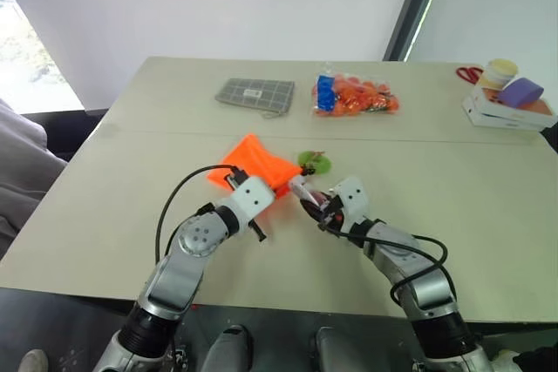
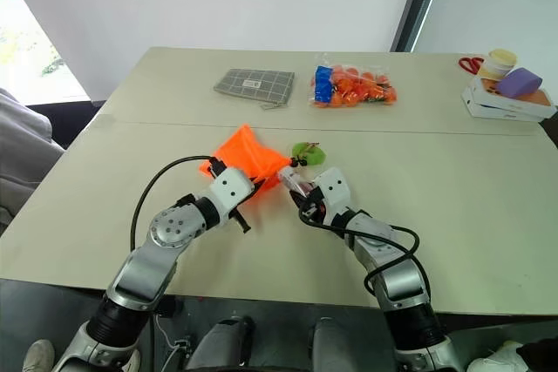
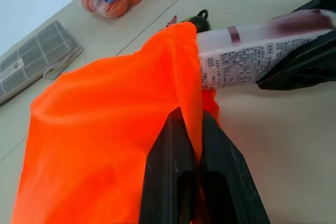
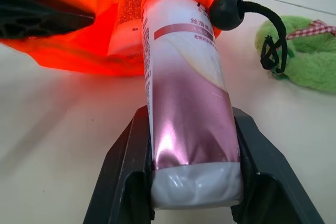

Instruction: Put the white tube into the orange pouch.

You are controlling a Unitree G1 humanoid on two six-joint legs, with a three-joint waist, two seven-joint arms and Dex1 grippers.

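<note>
Fingers of my left gripper (image 3: pixel 191 145) pinch the pouch (image 1: pixel 248 163) rim, holding its mouth up off the table (image 1: pixel 131 189); right gripper (image 4: pixel 191 145) clasps the tube (image 4: pixel 184 108), long axis aimed into that mouth, tip just entering.

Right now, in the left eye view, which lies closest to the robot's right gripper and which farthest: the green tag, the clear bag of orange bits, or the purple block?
1. The green tag, just beyond the right gripper, nearest.
2. The clear bag, farther back near the table's middle.
3. The purple block, at the far right corner, farthest.
</note>
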